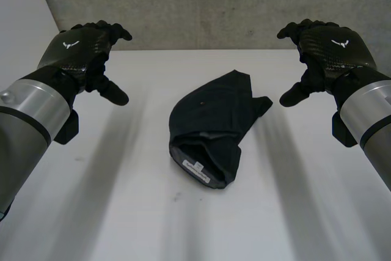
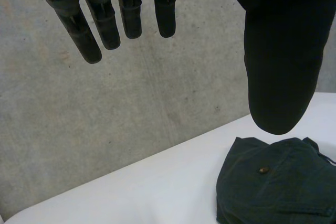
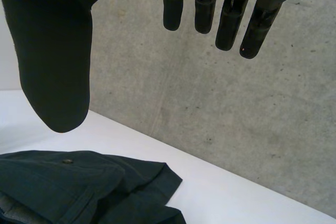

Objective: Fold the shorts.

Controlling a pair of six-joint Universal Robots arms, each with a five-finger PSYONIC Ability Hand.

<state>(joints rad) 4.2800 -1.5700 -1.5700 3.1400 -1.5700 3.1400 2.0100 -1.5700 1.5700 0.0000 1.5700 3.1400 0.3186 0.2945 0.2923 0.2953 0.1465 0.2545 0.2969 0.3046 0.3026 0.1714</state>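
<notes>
1. The dark shorts (image 1: 211, 129) lie bunched in the middle of the white table (image 1: 91, 200), between my two hands and apart from both
2. Their long axis runs slantwise: the waistband with its label lies towards the robot, and the other end points away and to the right
3. My left hand (image 1: 82, 53) hangs above the table on its own side, fingers (image 2: 131, 19) loosely curled, slightly spread, holding nothing
4. My right hand (image 1: 330, 50) mirrors it, fingers (image 3: 230, 27) likewise loose and empty
5. The right hand looks nearer the cloth than the left, though I cannot judge height well from here
</notes>
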